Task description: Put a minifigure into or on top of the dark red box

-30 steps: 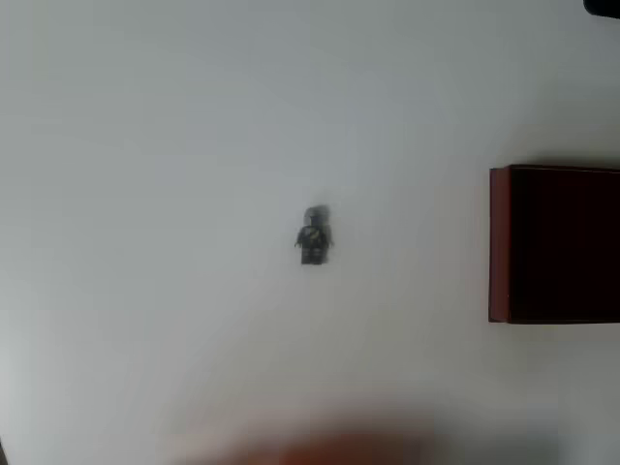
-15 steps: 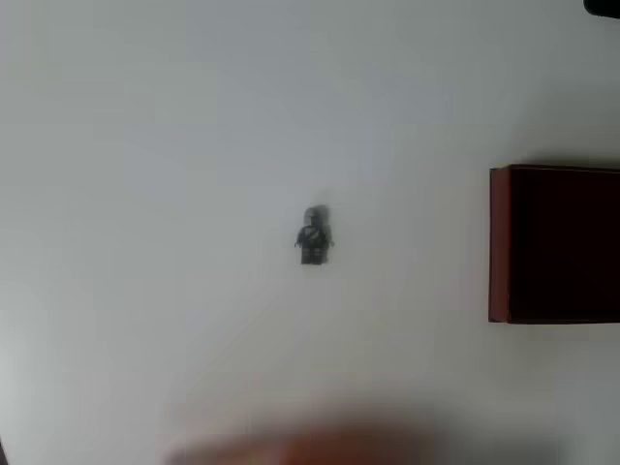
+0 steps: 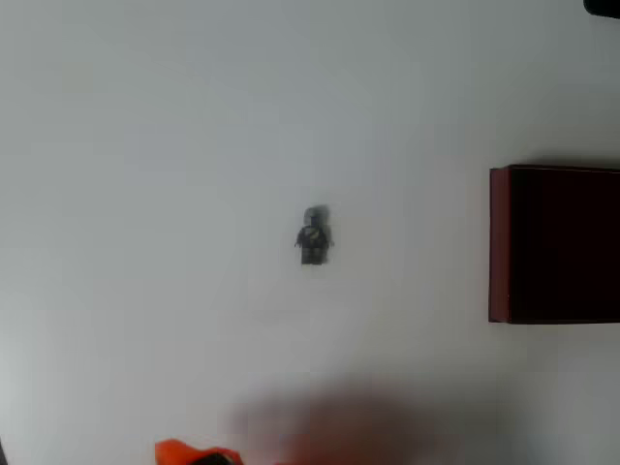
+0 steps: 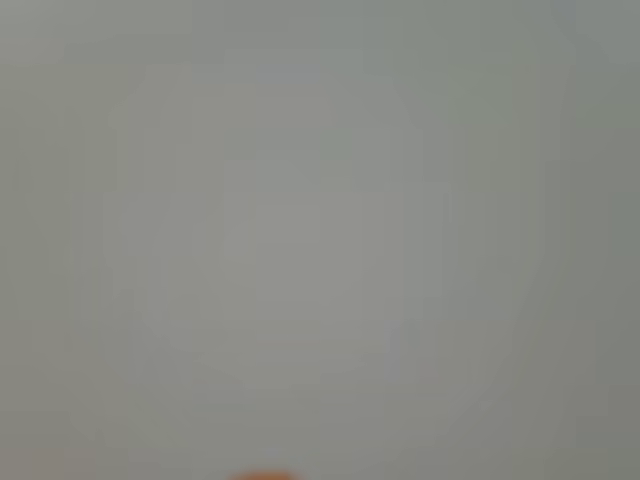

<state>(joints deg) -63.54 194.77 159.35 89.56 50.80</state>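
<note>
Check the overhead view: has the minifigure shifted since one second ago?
No. The minifigure lies at the same spot on the white table, equally far left of the dark red box.

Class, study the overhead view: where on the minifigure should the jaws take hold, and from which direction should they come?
Grip the minifigure across its torso, coming straight down from above. It seems to lie flat on the white table, head toward the picture's top, so its narrow sides face picture left and right. It lies alone, well apart from the dark red box, so the jaws likely have room on either side.
</note>
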